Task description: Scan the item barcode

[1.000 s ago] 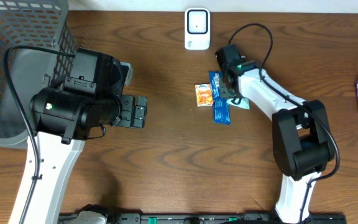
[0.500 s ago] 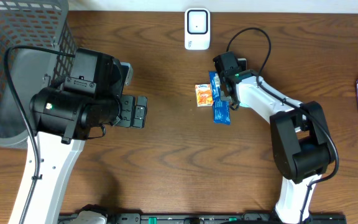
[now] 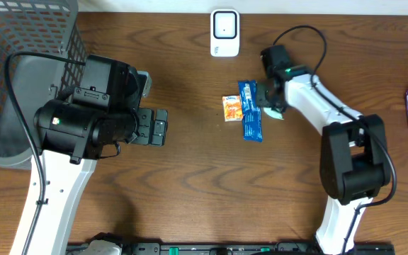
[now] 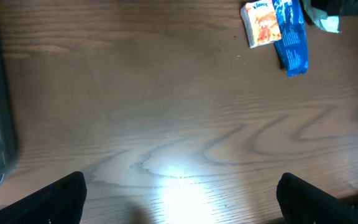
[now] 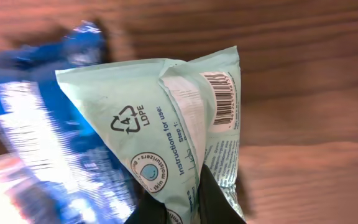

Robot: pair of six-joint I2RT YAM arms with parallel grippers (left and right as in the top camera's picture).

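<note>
Just right of the blue packet on the counter: pale-green sachet, barcode showing | right end effector pinched on its edge | orange tissue pack touching the blue packet's far side | left end effector wide, well apart

Even room light, one glare patch, blur at the right wrist.
The overhead view is sharp and evenly bright, with only soft, faint shadows on the table. In the left wrist view a white glare patch lies on the wood low in the middle, and the wood dims toward the top edge. The right wrist view is close and warm: print on the pale packet reads crisp, while the blue packet and the wood behind it smear out of focus.
</note>
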